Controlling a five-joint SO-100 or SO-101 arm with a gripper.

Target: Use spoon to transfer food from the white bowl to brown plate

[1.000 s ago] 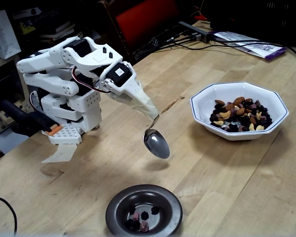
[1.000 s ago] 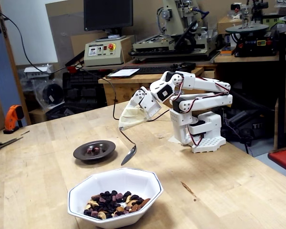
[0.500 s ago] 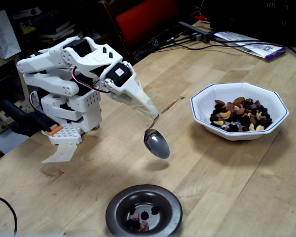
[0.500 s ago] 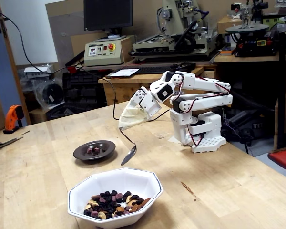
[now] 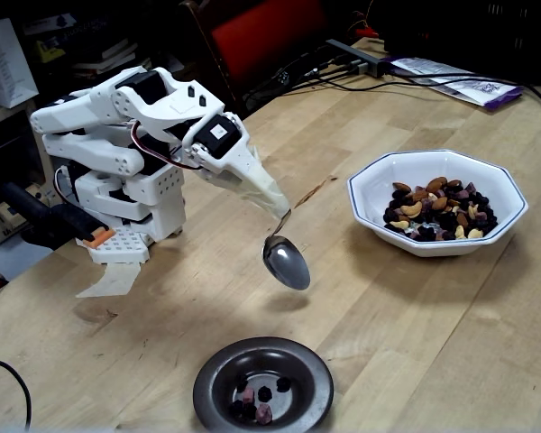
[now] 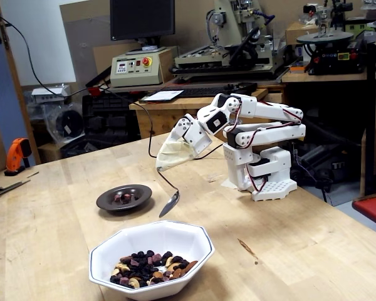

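Brown plate: the small round dark brown-grey glossy saucer is sitting nearest the camera in a fixed view, and a few dark and pinkish fruit bits are already lying in its sunken centre.
Spoon: the shiny silver metal spoon is hanging in the air between plate and bowl, clear of the light wooden worktop, its oval bowl tipped down and looking empty to me.
White bowl: the wide octagonal white ceramic bowl with the thin blue rim line is standing well apart to the right in this view, and the trail mix of tan cashews, brown almonds and dark fruit bits is piled inside it.
Jaws: the arm's tip is wrapped in pale cloth or tape where the spoon is fixed, and the jaws are together.
Step in hand: I am judging this as a pause with the empty spoon held still.
Doing it well: I am planning to swing over the near rim, level the spoon first, enter the mix at a shallow angle, then lift slowly and keep it flat on the way to the plate.
Against the earlier frames: nothing is changing; spoon, arm, bowl and plate are all holding the same places in both fixed views.
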